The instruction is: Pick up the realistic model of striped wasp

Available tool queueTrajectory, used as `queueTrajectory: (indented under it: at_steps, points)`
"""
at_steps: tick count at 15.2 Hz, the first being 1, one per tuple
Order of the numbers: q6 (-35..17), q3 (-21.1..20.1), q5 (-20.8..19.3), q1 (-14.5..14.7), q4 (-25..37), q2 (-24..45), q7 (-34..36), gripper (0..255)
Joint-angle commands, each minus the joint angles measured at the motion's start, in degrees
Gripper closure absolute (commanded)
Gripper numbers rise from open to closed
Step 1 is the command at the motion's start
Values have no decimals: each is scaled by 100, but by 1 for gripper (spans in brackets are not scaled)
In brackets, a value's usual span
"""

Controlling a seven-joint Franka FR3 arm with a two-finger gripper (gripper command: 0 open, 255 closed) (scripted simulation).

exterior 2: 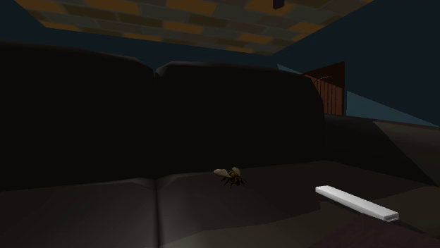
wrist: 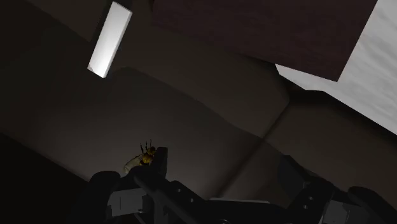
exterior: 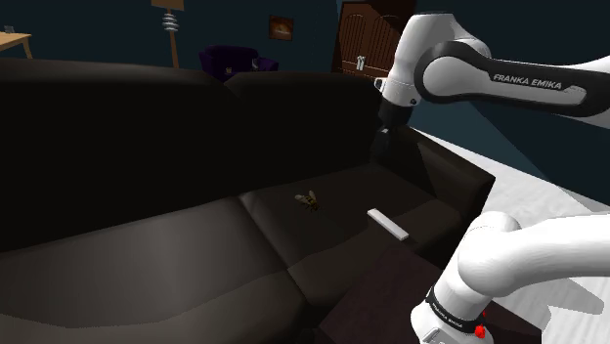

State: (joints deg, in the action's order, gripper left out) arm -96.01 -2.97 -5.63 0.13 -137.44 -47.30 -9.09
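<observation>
Fingers [wrist: 162, 167] spread; I see the wasp [wrist: 147, 156] beside one, not between: closing could flick it across the sofa [exterior: 147, 244].

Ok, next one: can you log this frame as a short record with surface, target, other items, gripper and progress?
surface: dark sofa, seat cushions
target: striped wasp model, resting on a seat cushion
other item: flat white bar, lying on the same seat, apart from the wasp
gripper: black gripper, fingers apart, nothing between them, raised above the seat
contact: none; the wasp is untouched
progress: wasp not yet picked up
</observation>
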Motion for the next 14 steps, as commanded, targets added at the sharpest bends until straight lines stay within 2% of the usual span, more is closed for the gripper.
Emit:
queueTrajectory:
  at_steps: [1, 8, 14]
  points:
    - [0, 0, 0, 0, 0, 0, 0, 0]
    - [-1579, -29, -211, -228, -713, 743, 405, 0]
    - [-2943, -75, -498, -499, -972, 1751, 836, 0]
